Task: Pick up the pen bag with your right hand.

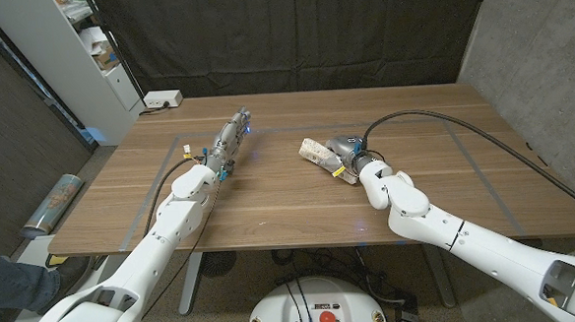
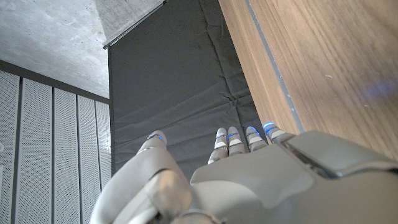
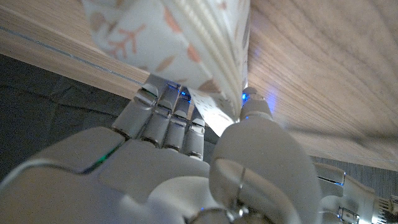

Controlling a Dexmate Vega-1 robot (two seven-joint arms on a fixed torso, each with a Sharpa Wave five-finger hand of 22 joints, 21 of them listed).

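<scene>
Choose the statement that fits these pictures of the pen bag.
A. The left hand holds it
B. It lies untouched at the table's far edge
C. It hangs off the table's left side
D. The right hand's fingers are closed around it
D: the right hand has the pen bag between its fingers.

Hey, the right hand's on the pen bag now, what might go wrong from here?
1. The right hand seems to hold the pen bag only at one end, between fingers and thumb; the soft fabric could slip out on lifting.
2. Most of the bag lies beyond the hand, so it may sag or swing.
3. The black cable trails across the table and could drag.
</scene>
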